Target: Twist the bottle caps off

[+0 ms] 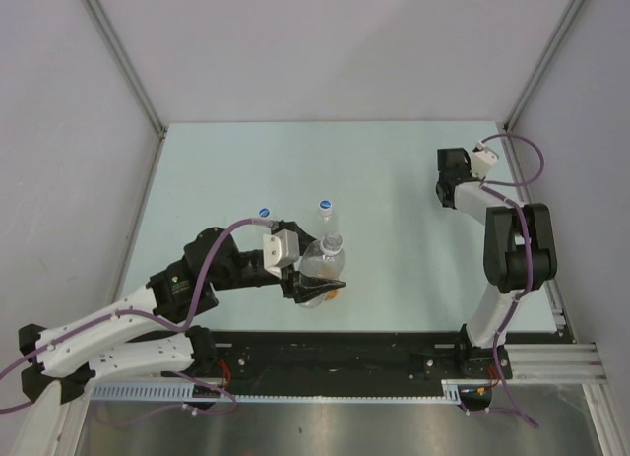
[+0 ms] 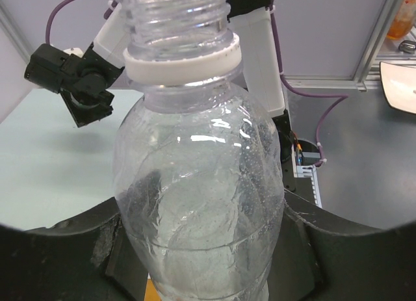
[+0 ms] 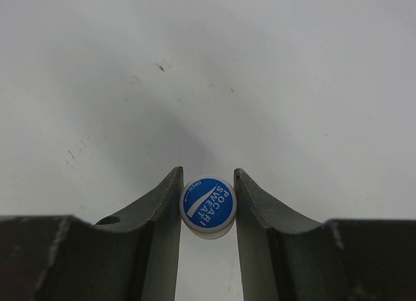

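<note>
– As the overhead view has it, what does the left pincer (image 1: 317, 291) hold?
– It is clenched on a clear bottle (image 1: 319, 265) close to the near edge of the bench (image 1: 394, 161), left of centre. An orange item (image 1: 336, 293) shows just under the fingers. Just behind stands a second clear bottle (image 1: 328, 225) with its blue cap (image 1: 325, 206) on. One more blue top (image 1: 264, 214) shows to the left, beside the arm; I cannot tell what it sits on.
– And the right pincer (image 1: 450, 180)?
– Well apart, at the far right. From above, its grip cannot be read.
– The left wrist view?
– The clear bottle fills the frame, upright between two dark fingers (image 2: 91, 249) that touch its lower body. Its white collar ring (image 2: 182, 57) and bare threads show; the mouth is cut off at the top edge.
– The right wrist view?
– The right pincer grasps a lettered blue cap (image 3: 208, 207). The printed top faces the camera, both fingers touch its rim, and the pale bench lies behind.
</note>
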Controlling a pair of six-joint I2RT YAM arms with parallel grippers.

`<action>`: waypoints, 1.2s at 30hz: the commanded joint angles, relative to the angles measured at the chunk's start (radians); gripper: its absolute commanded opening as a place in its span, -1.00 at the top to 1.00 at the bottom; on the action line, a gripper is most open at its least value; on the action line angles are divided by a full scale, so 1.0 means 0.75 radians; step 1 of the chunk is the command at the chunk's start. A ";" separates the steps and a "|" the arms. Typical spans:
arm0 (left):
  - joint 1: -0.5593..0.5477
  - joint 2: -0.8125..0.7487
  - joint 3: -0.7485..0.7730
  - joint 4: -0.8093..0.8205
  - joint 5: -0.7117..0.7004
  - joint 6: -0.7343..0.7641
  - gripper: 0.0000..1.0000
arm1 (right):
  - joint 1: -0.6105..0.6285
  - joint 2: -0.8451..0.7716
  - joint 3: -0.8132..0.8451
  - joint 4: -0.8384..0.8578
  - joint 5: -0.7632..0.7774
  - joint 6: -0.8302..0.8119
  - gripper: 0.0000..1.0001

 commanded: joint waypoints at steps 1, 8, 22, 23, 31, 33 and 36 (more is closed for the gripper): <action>0.004 -0.004 0.000 0.070 -0.010 -0.018 0.99 | -0.024 0.091 0.142 -0.090 0.050 0.071 1.00; 0.006 0.010 -0.009 0.084 0.007 -0.020 0.99 | -0.069 0.230 0.310 -0.254 -0.114 0.137 1.00; 0.004 -0.033 -0.027 0.074 -0.003 -0.022 0.98 | -0.034 0.345 0.349 -0.342 -0.153 0.212 1.00; 0.006 -0.035 -0.031 0.080 -0.003 -0.024 0.99 | -0.032 0.347 0.347 -0.346 -0.151 0.212 0.99; 0.004 -0.043 -0.043 0.086 -0.003 -0.035 0.96 | -0.022 0.345 0.351 -0.354 -0.139 0.200 0.71; 0.004 -0.043 -0.043 0.084 0.001 -0.035 0.96 | -0.020 0.345 0.351 -0.356 -0.135 0.198 0.64; 0.004 -0.045 -0.045 0.084 0.003 -0.035 0.96 | -0.015 0.345 0.353 -0.363 -0.132 0.194 0.59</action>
